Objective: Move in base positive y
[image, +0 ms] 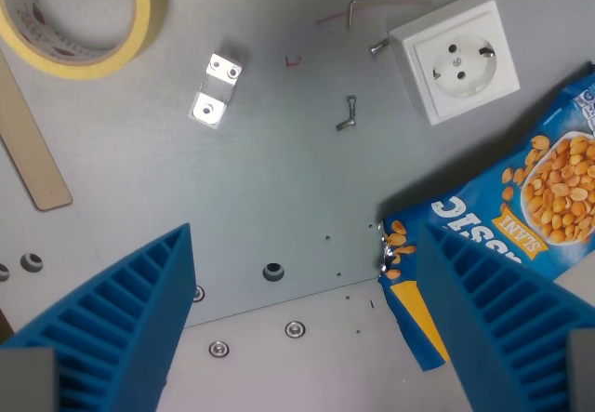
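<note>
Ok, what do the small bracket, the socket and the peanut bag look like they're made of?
Bracket: looks like bright bare metal, given the mirror-like glare and two punched holes. Socket: probably white moulded plastic, smooth with a soft sheen. Peanut bag: apparently glossy printed film, crinkled, with a silvery inner layer showing at the torn edge.

tape (pixel 79 21) seen at 10 | bracket (pixel 216 89) at 11 | socket (pixel 458 59) at 1 | peanut bag (pixel 521 217) at 3
</note>
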Robot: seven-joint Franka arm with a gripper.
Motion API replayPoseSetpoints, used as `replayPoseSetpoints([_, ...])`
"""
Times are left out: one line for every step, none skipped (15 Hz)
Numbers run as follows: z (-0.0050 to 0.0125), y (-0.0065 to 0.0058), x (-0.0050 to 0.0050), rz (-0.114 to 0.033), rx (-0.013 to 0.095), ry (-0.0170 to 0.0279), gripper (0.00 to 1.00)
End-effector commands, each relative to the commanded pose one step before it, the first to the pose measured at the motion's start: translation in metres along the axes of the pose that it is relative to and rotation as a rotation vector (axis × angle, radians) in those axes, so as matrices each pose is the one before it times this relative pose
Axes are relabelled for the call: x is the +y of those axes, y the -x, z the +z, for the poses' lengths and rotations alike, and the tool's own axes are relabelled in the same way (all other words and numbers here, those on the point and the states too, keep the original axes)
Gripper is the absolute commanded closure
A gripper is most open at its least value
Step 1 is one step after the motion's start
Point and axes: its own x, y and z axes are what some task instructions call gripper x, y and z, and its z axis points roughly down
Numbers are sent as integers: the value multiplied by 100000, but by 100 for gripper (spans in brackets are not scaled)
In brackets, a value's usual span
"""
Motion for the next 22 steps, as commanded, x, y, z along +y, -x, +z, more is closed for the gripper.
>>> replayPoseSetpoints([-225, 270, -492, 11, 458, -103, 0])
replayPoseSetpoints([-3, 247, -500, 0, 0, 0, 0])
replayPoseSetpoints([-1, 245, -500, 0, 0, 0, 0])
replayPoseSetpoints([2, 243, -500, 0, 0, 0, 0])
replayPoseSetpoints([5, 241, -500, 0, 0, 0, 0])
replayPoseSetpoints([6, 239, -500, 0, 0, 0, 0])
replayPoseSetpoints([6, 237, -500, 0, 0, 0, 0])
replayPoseSetpoints([5, 236, -500, 0, 0, 0, 0])
replayPoseSetpoints([4, 235, -500, 0, 0, 0, 0])
replayPoseSetpoints([3, 234, -500, 0, 0, 0, 0])
replayPoseSetpoints([3, 233, -500, 0, 0, 0, 0])
replayPoseSetpoints([2, 233, -500, 0, 0, 0, 0])
replayPoseSetpoints([2, 231, -500, 0, 0, 0, 0])
replayPoseSetpoints([1, 231, -500, 0, 0, 0, 0])
replayPoseSetpoints([1, 230, -500, 0, 0, 0, 0])
replayPoseSetpoints([1, 229, -500, 0, 0, 0, 0])
replayPoseSetpoints([1, 228, -500, 0, 0, 0, 0])
replayPoseSetpoints([1, 228, -500, 0, 0, 0, 0])
replayPoseSetpoints([0, 227, -500, 0, 0, 0, 0])
replayPoseSetpoints([0, 227, -500, 0, 0, 0, 0])
replayPoseSetpoints([0, 226, -500, 0, 0, 0, 0])
replayPoseSetpoints([0, 226, -500, 0, 0, 0, 0])
